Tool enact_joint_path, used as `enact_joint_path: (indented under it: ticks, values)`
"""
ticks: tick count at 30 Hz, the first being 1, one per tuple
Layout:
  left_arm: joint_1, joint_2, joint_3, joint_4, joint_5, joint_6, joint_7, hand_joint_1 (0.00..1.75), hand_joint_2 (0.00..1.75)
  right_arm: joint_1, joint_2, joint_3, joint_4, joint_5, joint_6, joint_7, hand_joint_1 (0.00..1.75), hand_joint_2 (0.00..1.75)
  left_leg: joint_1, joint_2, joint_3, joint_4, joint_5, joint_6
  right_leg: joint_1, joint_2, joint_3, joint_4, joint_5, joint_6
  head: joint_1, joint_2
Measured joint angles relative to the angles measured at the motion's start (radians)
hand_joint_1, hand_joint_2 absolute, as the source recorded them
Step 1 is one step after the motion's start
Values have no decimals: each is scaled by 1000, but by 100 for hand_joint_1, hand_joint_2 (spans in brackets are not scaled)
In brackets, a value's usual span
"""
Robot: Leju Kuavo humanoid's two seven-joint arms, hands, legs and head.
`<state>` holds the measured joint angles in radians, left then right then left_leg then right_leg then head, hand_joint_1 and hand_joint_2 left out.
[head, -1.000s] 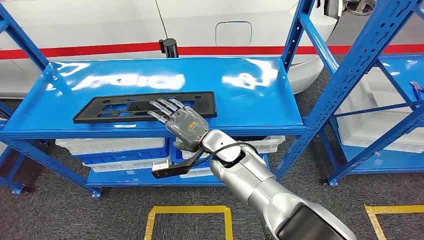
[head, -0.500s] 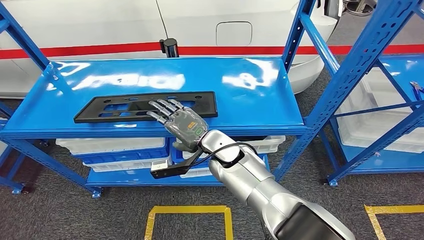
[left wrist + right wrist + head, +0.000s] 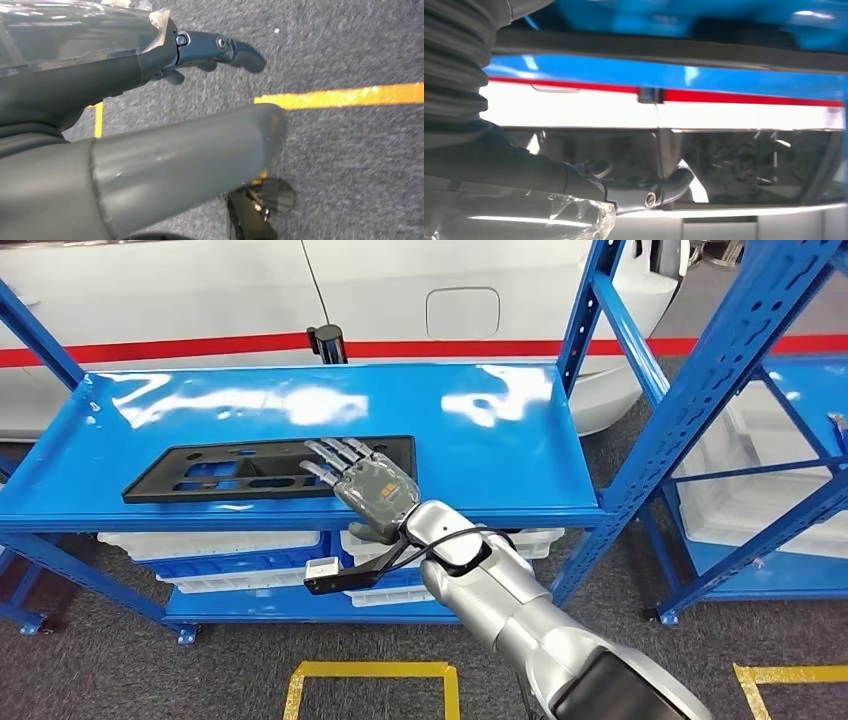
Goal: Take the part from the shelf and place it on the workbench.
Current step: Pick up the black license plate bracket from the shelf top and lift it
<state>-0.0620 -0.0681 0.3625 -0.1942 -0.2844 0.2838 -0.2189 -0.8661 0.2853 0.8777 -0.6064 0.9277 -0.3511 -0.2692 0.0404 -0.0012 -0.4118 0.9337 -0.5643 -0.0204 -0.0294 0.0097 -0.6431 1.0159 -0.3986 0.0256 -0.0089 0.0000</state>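
One black part lies flat near the front edge of the blue shelf, and you see the right hand still over its right end as a second ago, fingers spread, gripping nothing. The whole view has shifted, so the camera moved; the lift is not yet begun, I judge. Your left hand hangs over the floor, holding nothing.

We cannot tell whether the right hand touches the black part: its fingers cover the part's right end. The white bins under the blue shelf are half hidden by its near edge. The right wrist view is blurred around the fingers.
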Motion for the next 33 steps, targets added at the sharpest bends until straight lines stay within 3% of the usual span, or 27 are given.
enact_joint_path:
  ticks: [2, 3, 6, 7, 8, 9, 11, 12, 13, 14, 16, 18, 20, 22, 23, 24, 26, 27, 28, 30, 33]
  values:
    - [-2, 0, 0, 0, 0, 0, 0, 0, 0, -2, 2, 0, 0, 0, -1, 0, 0, 175, 5, 2, -7, 27, -16, -5, -1, 4, 7, 2, -13, -19, -7, 0]
    - [-3, 0, 0, 0, 0, 0, 0, 0, 0, -3, 4, 0, 0, 0, -1, 0, 0, 175, 6, 3, -33, 75, -36, -7, 0, 5, 14, 1, -19, -28, -9, 0]
    - [-2, 0, 0, 0, 0, 2, 1, 0, 0, -4, 5, 0, 3, 1, -2, 1, 0, 175, 2, 3, -191, 303, -99, -6, 12, 6, 33, 1, -38, -49, -13, 0]
    - [-1, 0, 0, 0, 0, 3, 2, 0, 0, -2, 5, 0, 5, 1, -2, 1, 0, 175, 0, 3, -235, 344, -92, -1, 18, 7, 41, 1, -45, -53, -13, 0]
    - [1, 0, 0, 0, 0, 3, 3, 0, 0, -1, 5, 0, 7, 1, -2, 1, 0, 175, -4, 3, -262, 346, -59, 7, 24, 9, 51, 1, -53, -55, -13, 0]
    - [3, 0, 0, 0, 0, 3, 3, 0, 0, -1, 5, 0, 9, 0, -2, 1, 0, 175, -10, 3, -266, 306, -5, 21, 30, 11, 65, 0, -61, -56, -13, 0]
    - [5, 4, 1, 0, -1, 3, 3, 0, 0, -2, 6, 0, 11, 0, -2, 1, 0, 175, -30, 2, -244, 182, 106, 63, 38, 13, 90, -3, -78, -58, -10, 0]
    - [5, 5, 1, 0, -1, 3, 3, 0, 0, -3, 6, 0, 12, -1, -3, 1, 0, 175, -39, 2, -229, 134, 133, 83, 38, 13, 98, -7, -84, -56, -6, 0]
    - [4, 6, 1, 0, -1, 4, 3, 0, 0, -4, 7, 0, 12, -2, -3, 1, 0, 175, -48, 2, -218, 103, 141, 99, 36, 13, 104, -12, -86, -53, -5, 0]
    - [4, 8, 2, 0, -1, 4, 3, 0, 0, -4, 8, 0, 13, -3, -4, 1, 0, 175, -52, 3, -210, 88, 134, 108, 37, 12, 108, -13, -83, -45, -4, 0]
    - [5, 7, 2, -1, 0, 3, 3, 0, 0, -5, 10, 0, 14, -3, -4, 1, 0, 175, -53, 3, -176, 50, 133, 114, 40, 9, 116, -10, -78, -30, -9, 0]
    - [7, 5, 3, -1, 1, 2, -2, 0, 0, -10, 10, -1, 15, -4, -5, 1, 0, 175, -45, 3, -139, 25, 136, 110, 43, 5, 99, 39, -91, -25, -6, 0]
    - [6, 1, 4, -1, 3, 0, -14, 0, 0, -14, 9, -1, 16, -5, -7, 2, 0, 175, -40, 3, -123, 17, 133, 102, 38, 3, 31, 151, -124, -22, -4, 0]
    - [6, -4, 4, -1, 3, -2, -28, 0, 0, -11, 4, -1, 17, -6, -9, 1, 0, 175, -36, 2, -116, 18, 124, 89, 28, 3, -44, 242, -153, -12, -3, 0]
    - [6, -5, 4, -1, 2, -1, -36, 0, 0, -8, 2, -1, 18, -6, -9, 1, 0, 175, -33, 1, -111, 19, 118, 82, 22, 2, -60, 240, -147, -3, -3, 0]
    - [7, -6, 4, -1, 1, 0, -43, 0, 0, -6, 0, -1, 18, -7, -10, 0, 0, 175, -29, 0, -105, 21, 111, 73, 16, 0, -57, 200, -120, 11, -3, 0]
    - [8, -8, 4, -1, -1, 3, -56, 0, 0, -5, -3, -1, 18, -8, -10, -1, 0, 175, -21, -1, -92, 31, 92, 55, 4, -7, -17, 64, -38, 38, -2, 0]
    - [7, -7, 4, -1, -2, 3, -62, 0, 0, -4, -5, -1, 18, -9, -11, -1, 0, 175, -19, -1, -89, 38, 83, 45, 3, -12, -2, 16, -19, 37, 0, 0]
    - [6, -7, 4, -1, -3, 3, -66, 0, 0, -3, -6, -1, 18, -9, -12, 0, 0, 175, -18, -1, -90, 43, 73, 36, 5, -16, 5, -6, -7, 29, 2, 0]
    - [6, -7, 4, -1, -5, 3, -73, 0, 0, 1, -9, -2, 18, -10, -17, 0, 0, 175, -18, 2, -92, 54, 64, 22, 8, -18, 6, -6, -9, -3, 3, 0]
    - [6, -8, 4, -1, -6, 4, -77, 0, 0, 4, -10, -3, 18, -12, -20, -1, 0, 175, -11, 4, -107, 100, 38, 10, 2, -11, 16, -7, -3, -24, -2, 0]
